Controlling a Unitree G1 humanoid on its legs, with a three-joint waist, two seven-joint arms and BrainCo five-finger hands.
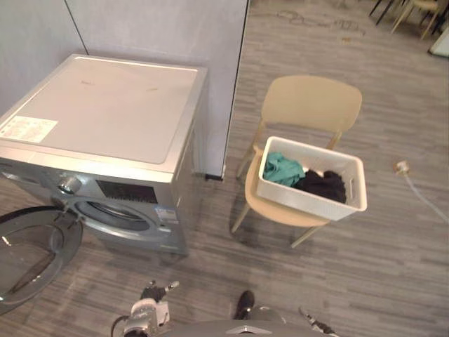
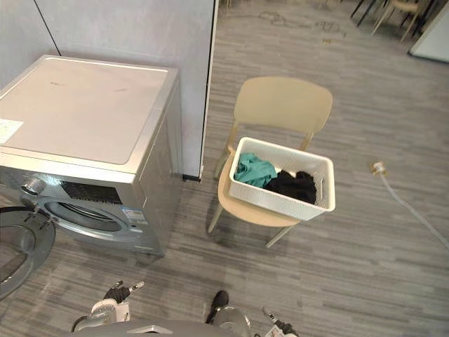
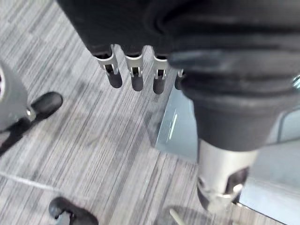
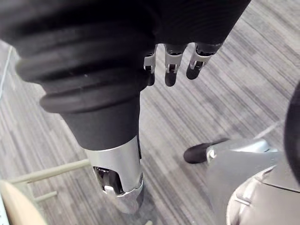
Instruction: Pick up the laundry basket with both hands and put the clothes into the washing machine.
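A white laundry basket (image 1: 309, 193) stands on the seat of a beige chair (image 1: 312, 102), right of the washing machine (image 1: 105, 112). Inside the basket lie a teal garment (image 1: 282, 168) and a black garment (image 1: 323, 184). The silver machine's round glass door (image 1: 31, 249) is swung open to the left, baring the drum opening (image 1: 112, 214). My left hand (image 3: 136, 75) hangs low over the floor near the machine, fingers straight, holding nothing. My right hand (image 4: 171, 65) hangs likewise, open and empty, with a chair leg (image 4: 47, 173) close by. Both hands are well short of the basket.
A grey partition wall (image 1: 161, 28) rises behind the machine, its edge beside the chair. A white cable with a plug (image 1: 402, 167) lies on the wood-pattern floor at the right. More chair legs (image 1: 407, 10) show at the far back right.
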